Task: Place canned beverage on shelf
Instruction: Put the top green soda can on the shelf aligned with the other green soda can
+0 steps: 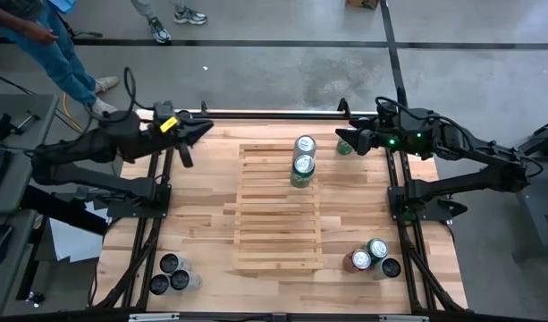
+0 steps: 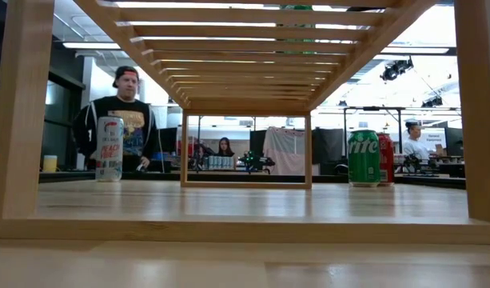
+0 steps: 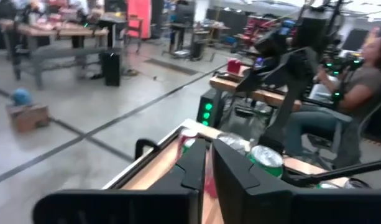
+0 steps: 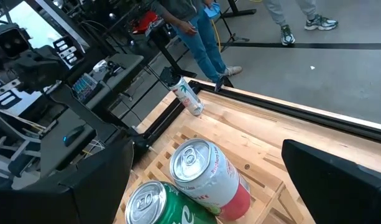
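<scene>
My left gripper [image 1: 202,131] sits nearly shut and empty at the far-left table edge; my right gripper [image 1: 343,141] hangs wide open beside the pale slatted wooden shelf [image 1: 278,210]. Two silver-topped cans [image 1: 303,162] stand on it — possibly touching. Risk: a careless sweep topples them.

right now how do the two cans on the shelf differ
The green can has a green body; the white can is white with red. On the shelf the white can stands nearer the back edge, the green can just in front. Both stand upright, silver tops unopened.
</scene>
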Tool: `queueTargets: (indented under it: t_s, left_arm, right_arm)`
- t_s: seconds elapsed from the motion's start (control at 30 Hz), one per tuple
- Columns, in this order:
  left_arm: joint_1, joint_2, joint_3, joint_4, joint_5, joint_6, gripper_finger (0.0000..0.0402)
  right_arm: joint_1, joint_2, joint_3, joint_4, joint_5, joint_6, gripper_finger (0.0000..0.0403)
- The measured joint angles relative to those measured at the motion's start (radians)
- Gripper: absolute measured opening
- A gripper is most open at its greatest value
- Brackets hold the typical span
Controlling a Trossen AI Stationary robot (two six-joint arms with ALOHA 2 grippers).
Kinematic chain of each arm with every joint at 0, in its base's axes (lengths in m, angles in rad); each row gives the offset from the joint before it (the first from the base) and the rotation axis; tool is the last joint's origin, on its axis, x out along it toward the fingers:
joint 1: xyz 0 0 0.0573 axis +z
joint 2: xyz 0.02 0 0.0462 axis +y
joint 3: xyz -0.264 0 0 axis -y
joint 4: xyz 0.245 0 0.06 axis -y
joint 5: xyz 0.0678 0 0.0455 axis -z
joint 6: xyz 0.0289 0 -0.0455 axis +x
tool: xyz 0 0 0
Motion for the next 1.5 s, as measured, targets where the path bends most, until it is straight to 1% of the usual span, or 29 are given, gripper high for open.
queueTargets:
  t_s: [0.13,0.23,0.43,0.63,0.7,0.77,0.83,0.9,1.0,1.07,1.17,1.27,1.33,1.5]
  left_arm:
    - [0.000,-0.019,0.000,-0.058,-0.031,-0.029,0.0060]
    - [0.000,-0.022,0.000,-0.059,-0.048,-0.030,0.0091]
    - [0.000,-0.023,0.000,-0.061,-0.093,-0.046,0.0172]
    - [0.000,-0.022,0.000,-0.060,-0.093,-0.059,0.0250]
    - [0.000,-0.022,0.000,-0.060,-0.093,-0.075,0.0268]
    - [0.000,-0.022,0.000,-0.060,-0.093,-0.082,0.0282]
    - [0.000,-0.022,0.000,-0.060,-0.093,-0.082,0.0290]
    - [0.000,-0.022,-0.001,-0.060,-0.093,-0.082,0.0293]
    - [0.000,-0.021,-0.001,-0.060,-0.093,-0.082,0.0293]
    - [0.000,-0.021,-0.001,-0.060,-0.094,-0.089,0.0294]
    - [0.000,-0.021,-0.001,-0.060,-0.096,-0.108,0.0294]
    - [0.000,-0.021,-0.001,-0.060,-0.096,-0.108,0.0294]
    - [0.000,-0.021,-0.001,-0.060,-0.096,-0.109,0.0294]
    - [0.000,-0.021,-0.001,-0.060,-0.095,-0.108,0.0294]
  right_arm:
    - [0.000,0.000,0.000,0.000,0.000,-0.007,0.0394]
    - [0.000,0.000,0.000,-0.001,-0.002,-0.023,0.0394]
    - [0.000,-0.001,0.000,-0.016,-0.024,-0.024,0.0394]
    - [0.000,-0.001,0.000,-0.114,-0.023,0.033,0.0394]
    - [0.000,-0.001,0.000,-0.154,-0.001,0.072,0.0394]
    - [-0.004,0.000,0.000,-0.227,0.064,0.144,0.0394]
    - [-0.021,0.007,0.000,-0.332,0.144,0.244,0.0394]
    - [-0.050,0.019,0.000,-0.431,0.195,0.330,0.0394]
    - [-0.114,0.043,0.000,-0.546,0.244,0.434,0.0394]
    - [-0.167,0.069,0.000,-0.592,0.254,0.479,0.0394]
    - [-0.239,0.121,0.000,-0.603,0.257,0.498,0.0394]
    - [-0.302,0.198,0.000,-0.592,0.251,0.484,0.0394]
    - [-0.343,0.257,0.000,-0.584,0.227,0.474,0.0394]
    - [-0.414,0.404,0.000,-0.489,0.155,0.398,0.0394]
